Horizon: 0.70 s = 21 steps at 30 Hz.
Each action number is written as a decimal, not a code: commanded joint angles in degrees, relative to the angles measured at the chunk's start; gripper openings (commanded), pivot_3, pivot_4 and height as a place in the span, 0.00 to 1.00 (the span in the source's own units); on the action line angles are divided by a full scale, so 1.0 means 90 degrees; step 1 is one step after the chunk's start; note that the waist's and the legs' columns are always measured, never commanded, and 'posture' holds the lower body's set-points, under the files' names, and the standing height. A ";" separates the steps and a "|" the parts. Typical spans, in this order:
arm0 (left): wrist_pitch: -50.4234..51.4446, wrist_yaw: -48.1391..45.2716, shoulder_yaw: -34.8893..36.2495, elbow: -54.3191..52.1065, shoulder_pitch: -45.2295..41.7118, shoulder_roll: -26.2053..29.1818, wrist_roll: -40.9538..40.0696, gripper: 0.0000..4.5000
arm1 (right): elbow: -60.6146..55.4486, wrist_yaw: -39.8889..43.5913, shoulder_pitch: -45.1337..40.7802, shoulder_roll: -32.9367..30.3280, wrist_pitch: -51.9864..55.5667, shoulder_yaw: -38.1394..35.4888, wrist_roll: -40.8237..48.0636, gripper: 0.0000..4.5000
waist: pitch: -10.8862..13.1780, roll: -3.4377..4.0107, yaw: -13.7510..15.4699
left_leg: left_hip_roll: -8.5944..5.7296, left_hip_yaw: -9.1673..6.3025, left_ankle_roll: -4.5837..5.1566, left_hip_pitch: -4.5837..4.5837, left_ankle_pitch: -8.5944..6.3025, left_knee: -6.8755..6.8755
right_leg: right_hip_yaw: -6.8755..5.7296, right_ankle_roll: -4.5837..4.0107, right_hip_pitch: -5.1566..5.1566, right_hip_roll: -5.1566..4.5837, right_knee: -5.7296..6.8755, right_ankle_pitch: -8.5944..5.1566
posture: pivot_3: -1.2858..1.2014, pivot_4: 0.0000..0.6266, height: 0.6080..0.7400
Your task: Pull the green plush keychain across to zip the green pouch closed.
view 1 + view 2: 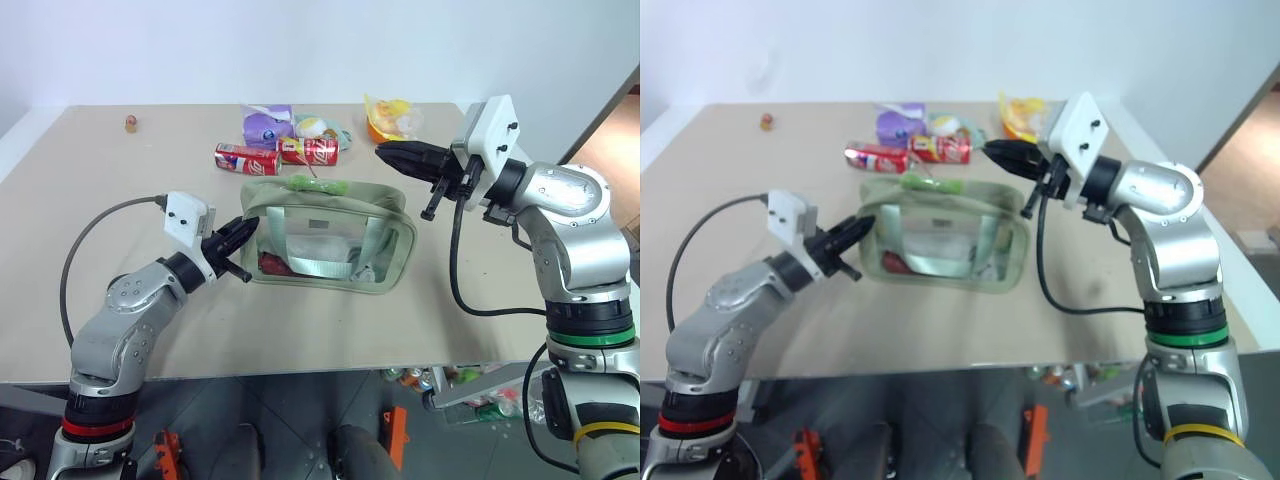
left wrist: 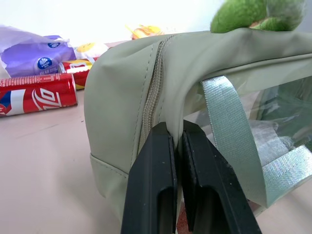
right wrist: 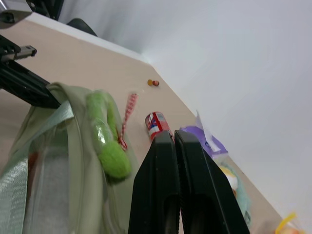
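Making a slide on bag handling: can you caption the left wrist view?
Left gripper shut on the end of the green pouch, green plush keychain lying on top.
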 commanded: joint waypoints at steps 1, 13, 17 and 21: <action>-0.0149 -0.0040 0.0055 -0.0032 -0.0077 0.0056 0.0075 0.00 | -0.0230 0.0010 -0.0042 -0.0059 0.0080 -0.0252 0.0210 0.01 | 0.0000 0.0000 0.0000 | 0.0000 0.0001 0.0000 0.0000 0.0000 0.0001 | 0.0001 0.0000 0.0000 0.0000 0.0000 0.0001 | 0.52 0.24 1.00; -0.0167 -0.0192 -0.0051 -0.0085 -0.0006 0.0087 0.0170 0.00 | -0.0127 -0.0043 -0.0524 0.0976 0.0125 0.0638 0.0051 0.65 | 0.0000 0.0000 -0.0014 | 0.0001 -0.0001 0.0000 0.0000 0.0000 0.0001 | 0.0000 0.0001 0.0001 0.0001 0.0000 0.0001 | 0.52 0.24 1.00; -0.0177 -0.0165 -0.0046 -0.0151 0.0056 0.0086 0.0167 0.00 | 0.0193 0.0060 -0.0629 0.1094 -0.0127 0.0743 -0.0089 0.96 | 0.0000 0.0000 0.0000 | 0.0000 -0.0001 0.0000 -0.0002 0.0000 0.0001 | -0.0001 0.0001 0.0001 -0.0001 0.0000 0.0001 | 0.52 0.24 1.00; -0.0196 -0.0142 -0.0060 -0.0183 0.0074 0.0089 0.0188 0.00 | 0.0546 0.0081 -0.0730 0.1194 -0.0291 0.0789 -0.0213 1.00 | 0.0000 0.0000 -0.0002 | 0.0002 -0.0001 0.0000 0.0001 0.0000 0.0000 | -0.0001 0.0000 0.0001 0.0002 0.0000 0.0002 | 0.52 0.24 1.00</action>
